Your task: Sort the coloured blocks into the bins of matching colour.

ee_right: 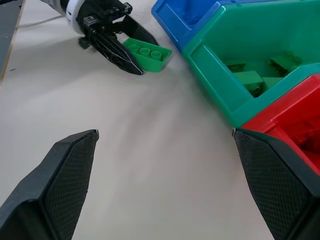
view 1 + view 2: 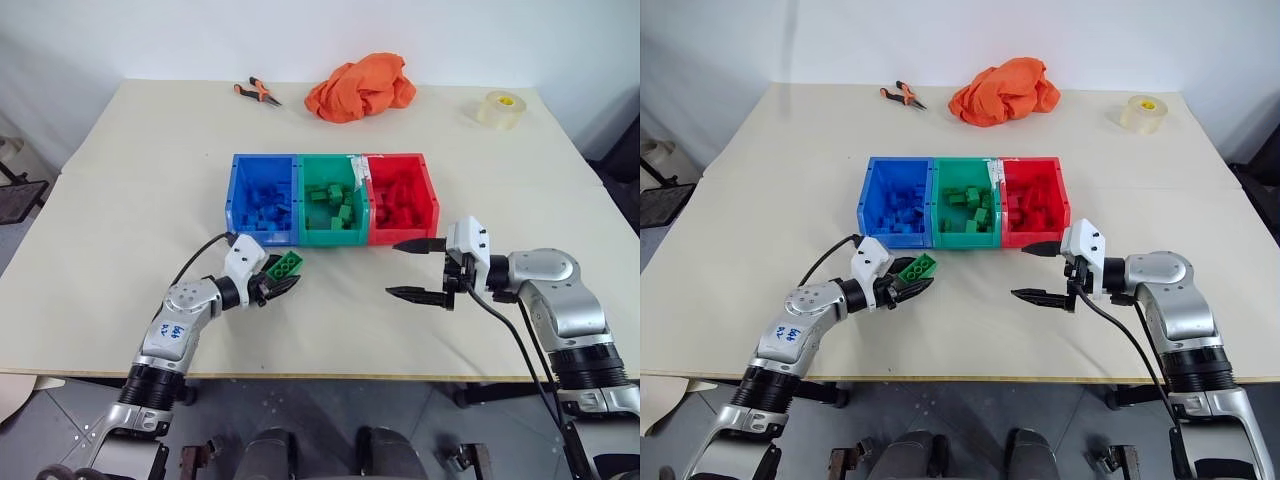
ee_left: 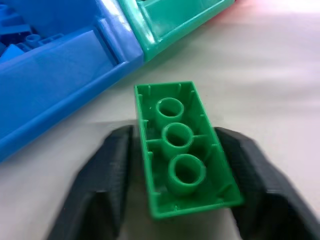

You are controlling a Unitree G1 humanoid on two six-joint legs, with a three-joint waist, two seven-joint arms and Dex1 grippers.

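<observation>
A green block (image 2: 284, 266) sits hollow side up between my left gripper's fingers (image 3: 117, 165), which are closing on its two long sides. That left gripper (image 2: 282, 277) is still closing on it just above the table, in front of the blue bin (image 2: 262, 238). The blue, green (image 2: 330, 237) and red (image 2: 400, 235) bins stand joined in a row, and each holds several blocks of its own colour. My right gripper (image 2: 392, 268) hovers open and empty in front of the red bin, pointing toward the left gripper (image 1: 120, 47).
At the table's far side lie an orange cloth (image 2: 360, 88), a pair of pliers (image 2: 257, 92) and a roll of tape (image 2: 499, 109). The table's front edge (image 2: 330, 377) runs beneath both arms.
</observation>
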